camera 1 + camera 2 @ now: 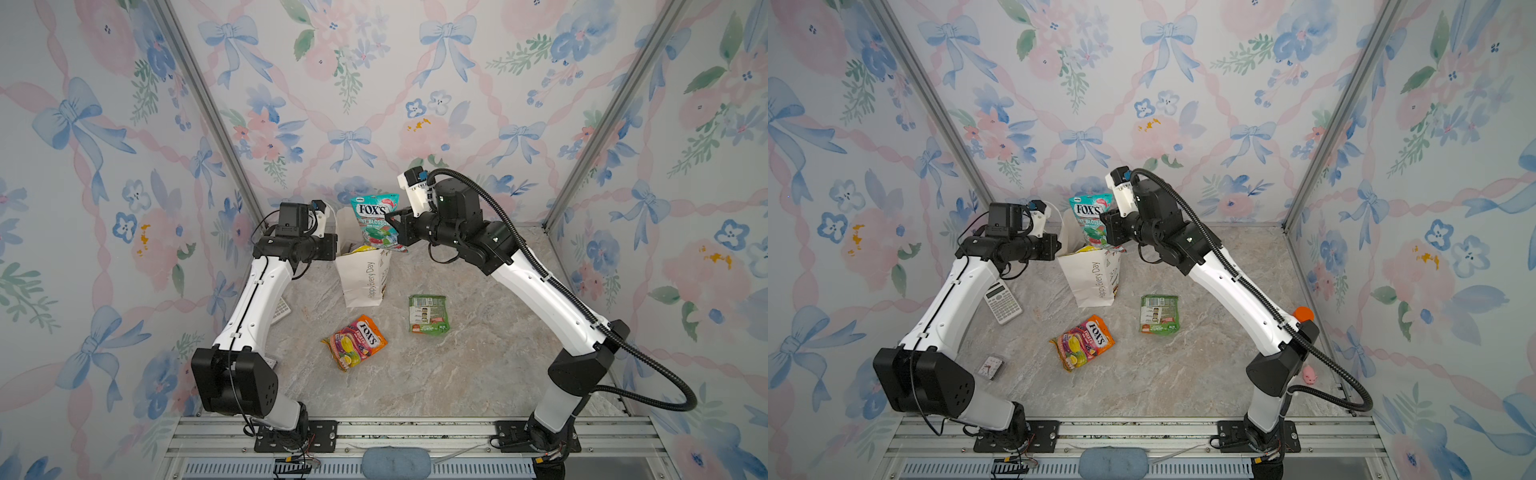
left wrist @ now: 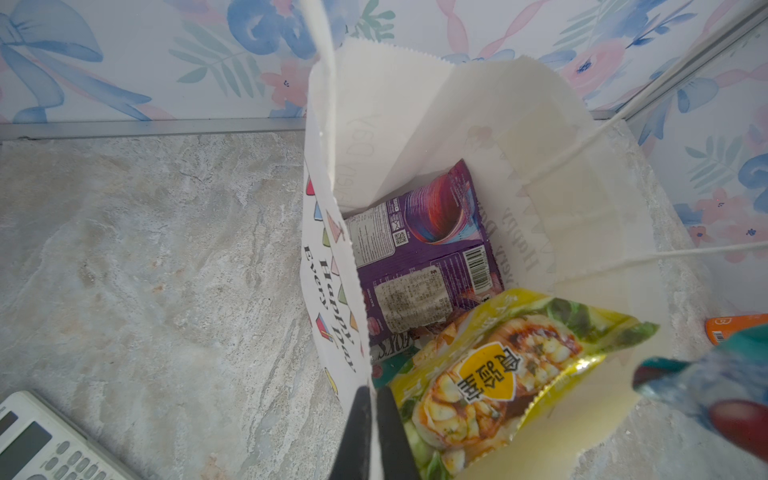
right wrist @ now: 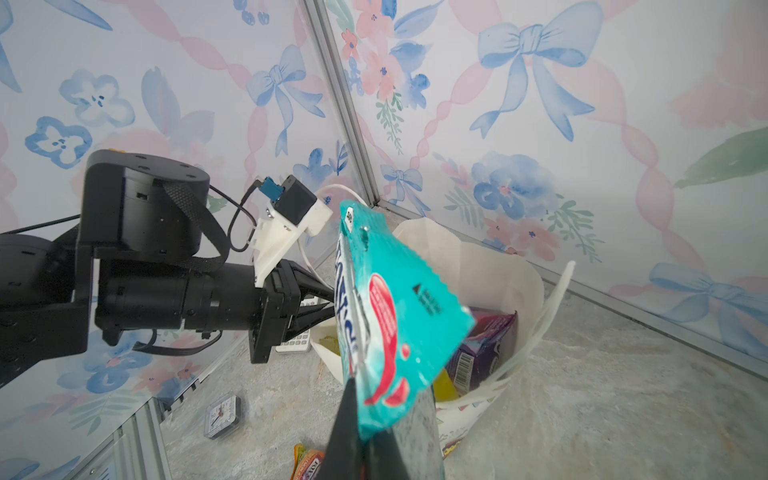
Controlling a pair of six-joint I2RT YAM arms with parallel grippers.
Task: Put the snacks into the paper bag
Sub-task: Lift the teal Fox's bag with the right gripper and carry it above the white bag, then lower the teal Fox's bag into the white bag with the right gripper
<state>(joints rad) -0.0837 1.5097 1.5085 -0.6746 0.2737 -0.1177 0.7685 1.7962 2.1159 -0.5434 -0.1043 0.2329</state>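
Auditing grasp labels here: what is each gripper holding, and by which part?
Right gripper pinches the teal FOX'S packet by a side edge, above the paper bag. Left gripper pinches that bag's wall at its top rim.

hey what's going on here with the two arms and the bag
The left gripper pinches the rim of the paper bag, holding it open. The right gripper holds a teal packet above the bag's mouth. A purple packet and a yellow packet are already inside; an orange packet and a green packet lie on the table, not yet packed.
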